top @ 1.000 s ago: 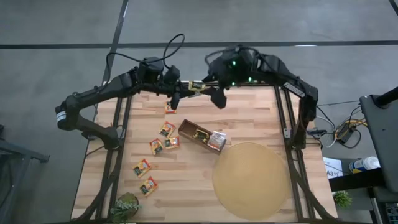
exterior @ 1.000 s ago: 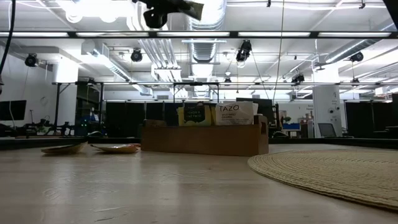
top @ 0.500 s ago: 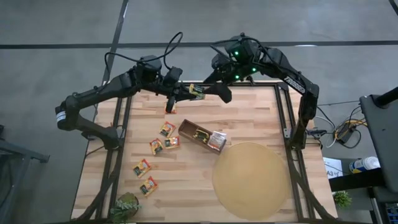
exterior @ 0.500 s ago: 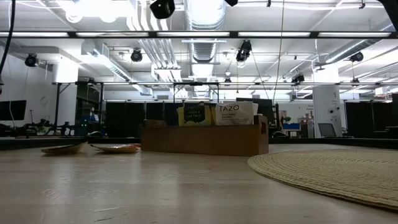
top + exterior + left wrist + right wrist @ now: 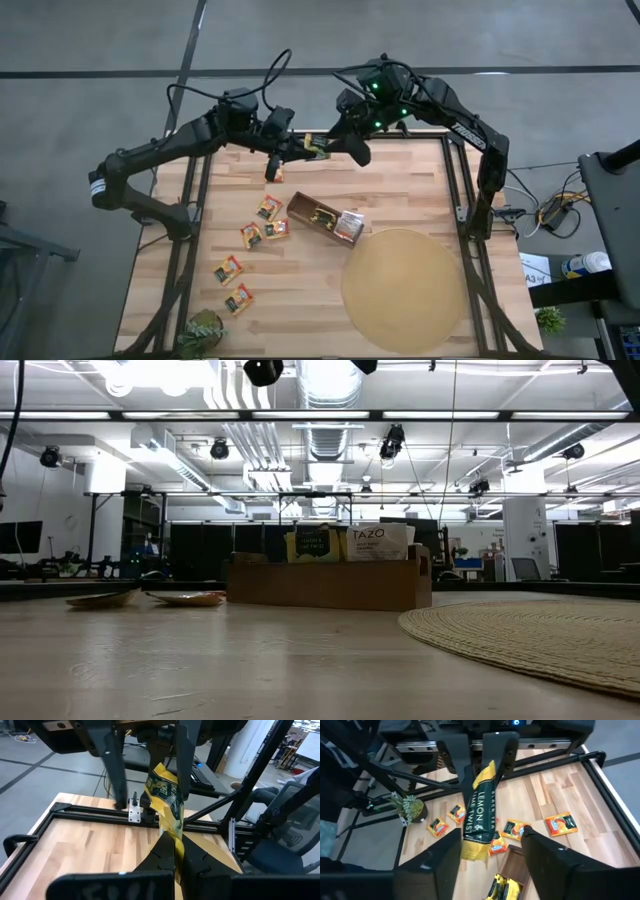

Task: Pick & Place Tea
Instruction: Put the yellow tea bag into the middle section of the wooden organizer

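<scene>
While the left gripper (image 5: 300, 148) hangs above the table's far edge, its fingers are pinched tight on one end of a green-yellow tea sachet (image 5: 317, 147). In the left wrist view the sachet (image 5: 166, 795) stands up from between the closed fingers (image 5: 162, 860), and its free end reaches between the two fingers of the right gripper (image 5: 148, 765). The right gripper (image 5: 333, 148) faces the left one across the sachet, fingers spread wide on either side of it; in the right wrist view the sachet (image 5: 477, 817) sits in the gap between the spread fingers (image 5: 449, 855), which have not closed on it. Both grippers are high over the table (image 5: 400, 190), close together.

Below them, near the table's middle, lies a brown wooden box (image 5: 322, 218), angled. It holds sachets standing on edge: a green-yellow one (image 5: 312, 544) and a white one (image 5: 380, 542) show above its wall in the low view; how many more are inside I cannot tell.

Loose orange-red sachets lie flat on the wood:
- one (image 5: 273, 172) near the far edge, under the left arm
- three clustered just beside the box's left end (image 5: 266, 208), (image 5: 250, 235), (image 5: 275, 229)
- two nearer the front left (image 5: 228, 269), (image 5: 238, 298)

That makes six loose.

A big round tan mat (image 5: 402, 290) lies at the front right, just beside the box. A small potted plant (image 5: 202, 333) stands at the front left corner.
</scene>
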You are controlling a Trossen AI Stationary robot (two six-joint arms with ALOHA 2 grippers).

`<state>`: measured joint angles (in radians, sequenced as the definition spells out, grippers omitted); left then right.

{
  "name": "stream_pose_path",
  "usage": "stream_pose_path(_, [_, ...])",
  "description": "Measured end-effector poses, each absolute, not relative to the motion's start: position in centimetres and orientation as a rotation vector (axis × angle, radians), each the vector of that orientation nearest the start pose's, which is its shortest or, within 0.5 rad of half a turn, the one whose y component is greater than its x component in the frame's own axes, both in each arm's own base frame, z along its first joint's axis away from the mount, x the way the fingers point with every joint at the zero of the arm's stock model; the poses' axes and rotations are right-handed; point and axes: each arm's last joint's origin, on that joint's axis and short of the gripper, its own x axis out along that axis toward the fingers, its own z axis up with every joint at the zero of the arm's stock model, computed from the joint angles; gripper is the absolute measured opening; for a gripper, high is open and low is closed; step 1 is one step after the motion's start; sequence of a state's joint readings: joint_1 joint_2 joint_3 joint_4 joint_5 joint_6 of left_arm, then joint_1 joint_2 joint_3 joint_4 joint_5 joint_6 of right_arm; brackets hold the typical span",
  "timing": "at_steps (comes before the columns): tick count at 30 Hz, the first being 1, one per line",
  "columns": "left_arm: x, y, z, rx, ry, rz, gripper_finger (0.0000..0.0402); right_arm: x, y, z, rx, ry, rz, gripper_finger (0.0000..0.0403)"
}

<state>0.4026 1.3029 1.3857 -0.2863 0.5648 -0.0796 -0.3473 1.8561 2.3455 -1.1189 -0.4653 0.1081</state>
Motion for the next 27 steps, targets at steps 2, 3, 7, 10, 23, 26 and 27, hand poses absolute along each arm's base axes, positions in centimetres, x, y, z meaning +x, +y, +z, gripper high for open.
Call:
stream_pose_path(2, [26.33, 9.53, 41.95, -0.175, 0.187, -0.154, 0.0001, 34.15, -10.95, 46.95, 0.349, 0.585, 0.099, 0.0167])
stream_pose_path(3, [26.33, 9.53, 41.95, -0.175, 0.187, -0.154, 0.0001, 34.22, -10.95, 46.9, 0.348, 0.586, 0.103, 0.0148])
stream_pose_path(7, [26.33, 9.54, 41.92, -0.186, 0.19, -0.151, 0.0001, 34.29, -10.91, 46.85, 0.332, 0.584, 0.121, 0.0045])
stream_pose_path(10, [26.33, 9.54, 41.92, -0.196, 0.19, -0.15, 0.0001, 34.3, -10.91, 46.87, 0.327, 0.581, 0.127, 0.0016])
stream_pose_path(23, [26.27, 9.67, 42.3, -0.375, 0.189, -0.092, 0.0115, 34.19, -10.92, 46.8, 0.281, 0.588, 0.141, 0.0008])
stream_pose_path(26, [26.19, 9.62, 42.72, -0.375, 0.179, -0.096, 0.0167, 34.03, -10.85, 46.6, 0.274, 0.612, 0.146, 0.0008])
stream_pose_path(27, [26.15, 9.61, 42.9, -0.377, 0.175, -0.096, 0.0184, 33.95, -10.82, 46.5, 0.274, 0.624, 0.147, 0.0008])
